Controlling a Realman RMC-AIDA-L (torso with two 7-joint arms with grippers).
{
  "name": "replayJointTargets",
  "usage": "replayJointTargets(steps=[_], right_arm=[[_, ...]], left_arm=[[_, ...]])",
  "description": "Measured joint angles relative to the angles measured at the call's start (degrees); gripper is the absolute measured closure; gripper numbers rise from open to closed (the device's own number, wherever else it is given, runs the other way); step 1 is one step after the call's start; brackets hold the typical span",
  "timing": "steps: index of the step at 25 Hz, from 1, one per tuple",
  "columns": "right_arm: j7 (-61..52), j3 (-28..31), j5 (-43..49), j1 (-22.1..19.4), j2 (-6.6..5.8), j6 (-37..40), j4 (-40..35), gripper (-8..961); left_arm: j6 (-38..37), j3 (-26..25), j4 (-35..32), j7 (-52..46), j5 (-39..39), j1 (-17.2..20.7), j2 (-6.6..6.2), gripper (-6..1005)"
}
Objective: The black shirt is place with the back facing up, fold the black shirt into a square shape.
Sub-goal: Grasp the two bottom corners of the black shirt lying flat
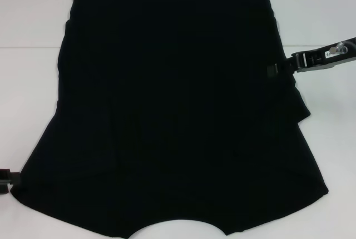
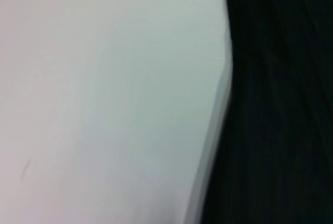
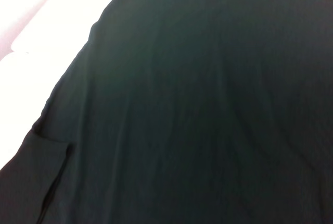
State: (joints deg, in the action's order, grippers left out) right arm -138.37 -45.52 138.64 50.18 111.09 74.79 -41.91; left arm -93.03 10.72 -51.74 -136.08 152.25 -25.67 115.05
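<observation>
Matt black shirt (image 1: 167,105) cloth, smooth white table (image 1: 33,16)

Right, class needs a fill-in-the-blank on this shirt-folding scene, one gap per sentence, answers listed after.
1. The shirt on the table is coloured ____.
2. The right hand is at the shirt's ____ edge.
3. The left hand sits near the shirt's near ____ corner.
4. The table is coloured ____.

Missing words: black; right; left; white

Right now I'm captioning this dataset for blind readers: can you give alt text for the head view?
A large black shirt lies spread, plain side up, covering most of a white table. The right end effector reaches in over the shirt's right edge, beside a folded flap; the left end effector sits at the near left corner.
</observation>
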Motion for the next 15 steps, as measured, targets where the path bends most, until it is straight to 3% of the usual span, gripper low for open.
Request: replayJointTargets(steps=[15], right_arm=[[0.3, 0.0, 0.0, -0.8, 0.0, 0.3, 0.1, 461]], left_arm=[[2.2, 2.2, 2.6, -0.1, 0.5, -0.4, 0.65, 544]])
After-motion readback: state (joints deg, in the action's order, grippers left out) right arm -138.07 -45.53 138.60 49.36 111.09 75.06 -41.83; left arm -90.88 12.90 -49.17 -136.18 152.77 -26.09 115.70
